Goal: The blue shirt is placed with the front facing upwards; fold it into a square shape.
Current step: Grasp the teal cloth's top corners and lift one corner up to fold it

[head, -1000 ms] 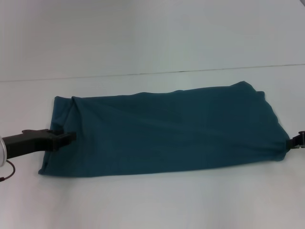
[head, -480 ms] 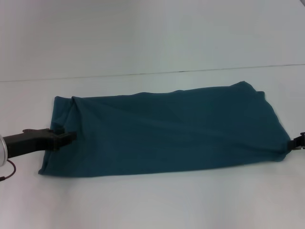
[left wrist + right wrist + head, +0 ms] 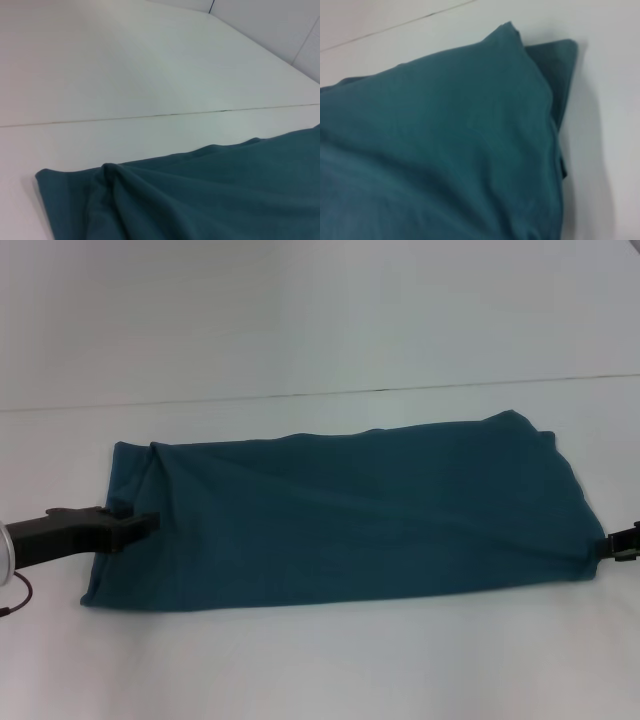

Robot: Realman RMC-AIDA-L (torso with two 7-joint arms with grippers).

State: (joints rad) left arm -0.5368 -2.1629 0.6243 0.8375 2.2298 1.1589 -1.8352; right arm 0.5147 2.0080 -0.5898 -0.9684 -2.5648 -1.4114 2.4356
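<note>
The blue shirt (image 3: pixel 350 515) lies on the white table as a long teal band stretching left to right, with no lettering showing. At its left edge my left gripper (image 3: pixel 135 524) is partly open at the cloth, and a crease runs from the far left corner down to it. My right gripper (image 3: pixel 618 544) sits at the near right corner, slightly open at the shirt, whose cloth is drawn to a point toward it. The left wrist view shows the shirt's (image 3: pixel 200 200) rumpled left end. Layered right-end corners of the shirt (image 3: pixel 445 140) fill the right wrist view.
A thin seam (image 3: pixel 300 395) crosses the white table (image 3: pixel 320 330) behind the shirt. Bare white tabletop surrounds the cloth on all sides, including the strip in front (image 3: pixel 330 670).
My right gripper has slipped slightly down and away from the right edge of view. The left gripper has barely shifted. The shirt's outline stays the same.
</note>
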